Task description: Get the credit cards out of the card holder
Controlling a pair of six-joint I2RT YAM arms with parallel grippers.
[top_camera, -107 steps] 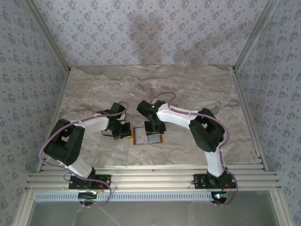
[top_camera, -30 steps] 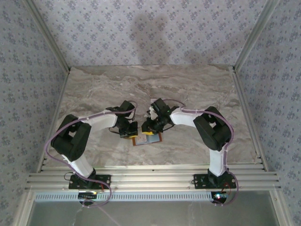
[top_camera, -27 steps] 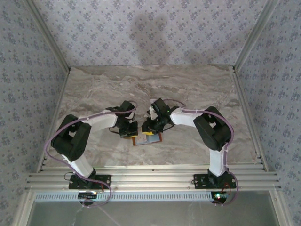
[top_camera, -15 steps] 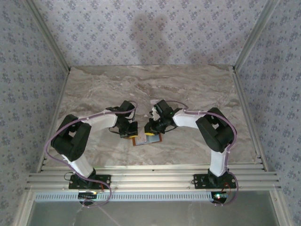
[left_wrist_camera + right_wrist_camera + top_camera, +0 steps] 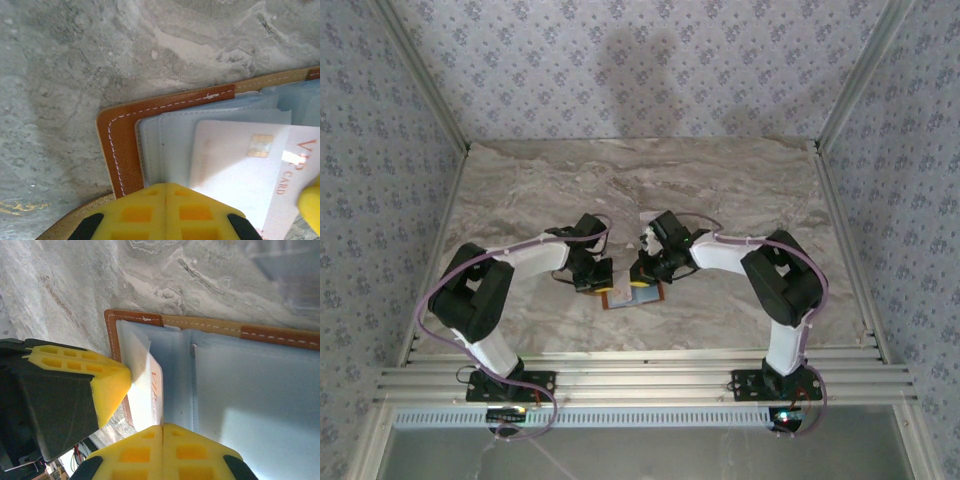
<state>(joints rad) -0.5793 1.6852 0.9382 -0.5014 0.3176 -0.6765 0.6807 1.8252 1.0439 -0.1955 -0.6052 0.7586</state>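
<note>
The card holder (image 5: 623,298) lies open on the marble table, tan-brown leather (image 5: 119,145) round grey-blue pockets (image 5: 260,390). A whitish credit card (image 5: 235,170) with a chip and orange lettering sticks out of the left pocket, its free edge lifted (image 5: 145,390). My left gripper (image 5: 165,187) is shut, its tip resting on the holder's left panel beside the card. My right gripper (image 5: 163,427) is shut on the card's raised edge near the holder's fold. From above, the left gripper (image 5: 593,277) and the right gripper (image 5: 644,274) stand close together over the holder.
The marble table (image 5: 650,190) spreads behind and to both sides of the holder. Patterned walls (image 5: 640,60) close it in at the back and sides. An aluminium rail (image 5: 640,375) runs along the near edge.
My right gripper has closed its jaws onto the white card's edge, and its arm has shifted slightly. The left gripper has stayed shut in the same place on the holder.
</note>
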